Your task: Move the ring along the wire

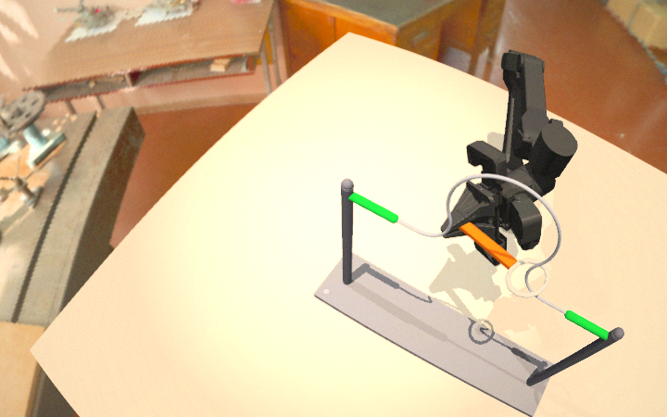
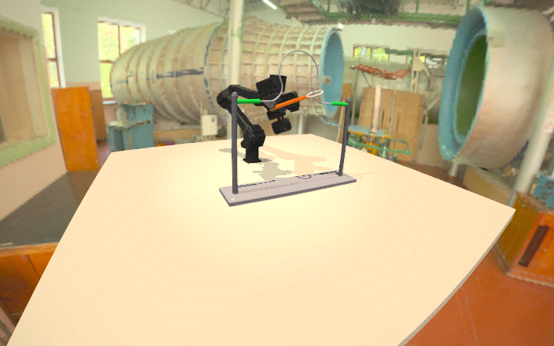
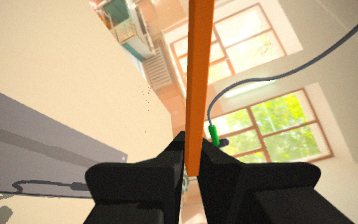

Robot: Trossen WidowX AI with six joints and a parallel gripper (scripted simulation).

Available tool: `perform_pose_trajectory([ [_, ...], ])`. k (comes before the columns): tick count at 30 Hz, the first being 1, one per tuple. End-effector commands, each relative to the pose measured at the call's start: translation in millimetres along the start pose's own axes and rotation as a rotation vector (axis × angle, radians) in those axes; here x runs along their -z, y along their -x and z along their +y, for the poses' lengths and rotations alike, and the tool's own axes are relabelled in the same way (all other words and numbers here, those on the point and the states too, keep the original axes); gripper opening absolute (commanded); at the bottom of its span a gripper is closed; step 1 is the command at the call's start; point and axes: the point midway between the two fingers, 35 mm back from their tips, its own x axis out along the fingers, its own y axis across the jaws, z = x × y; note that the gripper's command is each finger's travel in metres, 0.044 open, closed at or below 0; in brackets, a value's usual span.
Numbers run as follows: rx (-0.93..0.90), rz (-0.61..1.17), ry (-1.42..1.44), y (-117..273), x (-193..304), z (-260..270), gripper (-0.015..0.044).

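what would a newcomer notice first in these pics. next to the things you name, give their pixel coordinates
Probably the bright orange handle [image 1: 487, 245] [image 2: 288, 102] [image 3: 199, 90], clamped in the black gripper [image 1: 473, 233] [image 2: 272, 108] [image 3: 187, 134], with a pale ring [image 1: 508, 284] [image 2: 308, 94] at its far end. Next, the looping grey wire [image 1: 559, 228] [image 2: 298, 51] [image 3: 330, 50] above the table, with green sections beside two dark posts [image 1: 346, 238] [image 2: 234, 146].

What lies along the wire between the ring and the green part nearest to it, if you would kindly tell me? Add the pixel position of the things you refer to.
Only bare thin grey wire [image 1: 551, 305], as the top view shows.
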Motion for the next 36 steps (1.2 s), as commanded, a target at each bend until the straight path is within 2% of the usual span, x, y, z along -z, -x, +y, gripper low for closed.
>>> perform_pose_trajectory([
  [1,-0.043,-0.013,-0.065,-1.8,1.0,14.9,-0.0150],
  [17,-0.212,0.025,-0.377,11.7,-11.1,68.7,-0.0150],
  [36,-0.415,0.076,-0.759,39.8,-48.4,122.2,-0.0150],
])
